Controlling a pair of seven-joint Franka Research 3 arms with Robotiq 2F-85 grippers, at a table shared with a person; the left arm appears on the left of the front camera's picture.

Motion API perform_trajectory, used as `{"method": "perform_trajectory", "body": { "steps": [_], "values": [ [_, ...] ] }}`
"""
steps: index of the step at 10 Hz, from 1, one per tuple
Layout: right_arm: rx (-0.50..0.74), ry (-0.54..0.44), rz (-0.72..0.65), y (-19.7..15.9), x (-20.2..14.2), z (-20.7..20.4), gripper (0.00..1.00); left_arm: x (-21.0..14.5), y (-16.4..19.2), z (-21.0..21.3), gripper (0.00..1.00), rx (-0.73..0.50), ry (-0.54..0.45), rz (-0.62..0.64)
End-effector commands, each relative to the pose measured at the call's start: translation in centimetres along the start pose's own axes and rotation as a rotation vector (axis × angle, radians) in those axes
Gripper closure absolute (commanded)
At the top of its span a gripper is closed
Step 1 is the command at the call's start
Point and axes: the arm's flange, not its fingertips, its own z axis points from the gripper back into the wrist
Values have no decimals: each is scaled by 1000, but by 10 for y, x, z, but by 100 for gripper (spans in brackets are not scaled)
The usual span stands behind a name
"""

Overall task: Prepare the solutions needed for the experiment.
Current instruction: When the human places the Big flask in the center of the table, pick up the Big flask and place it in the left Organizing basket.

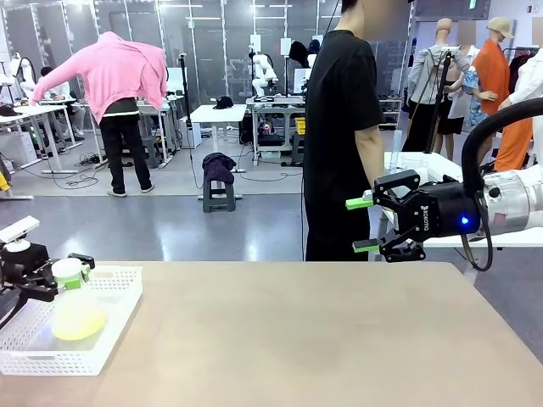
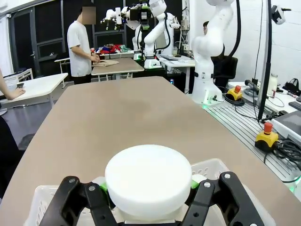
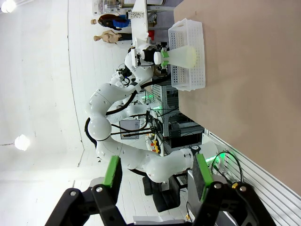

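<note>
A frosted conical flask (image 1: pixel 78 315) with a white round cap (image 1: pixel 66 270) stands in a white basket (image 1: pixel 110 339) at the table's left end. Pale yellow solution (image 1: pixel 81 326) tints its lower part. My left gripper (image 1: pixel 68 278) is shut on the flask's neck just under the cap. In the left wrist view the cap (image 2: pixel 148 181) sits between the fingers of that gripper (image 2: pixel 148 190). My right gripper (image 1: pixel 365 225) hangs open and empty above the table's far right side. From the right wrist, that gripper (image 3: pixel 157 176) looks toward the distant flask (image 3: pixel 186 55) and basket (image 3: pixel 190 77).
A person in a black shirt (image 1: pixel 339 144) stands at the table's far edge, just left of my right gripper. The tan tabletop (image 1: pixel 288 339) stretches bare between the basket and the right arm. The basket rim (image 2: pixel 42 193) frames the flask closely.
</note>
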Motion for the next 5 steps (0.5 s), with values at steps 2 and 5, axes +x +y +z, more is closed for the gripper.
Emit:
{"method": "perform_trajectory", "body": {
  "steps": [2,5],
  "values": [
    [14,0,-1,1,0,-1,23,4,2,-2,77,-36,-4,-33],
    [14,0,-1,1,0,-1,23,1,1,-2,73,-49,-7,-19]
  ]
}}
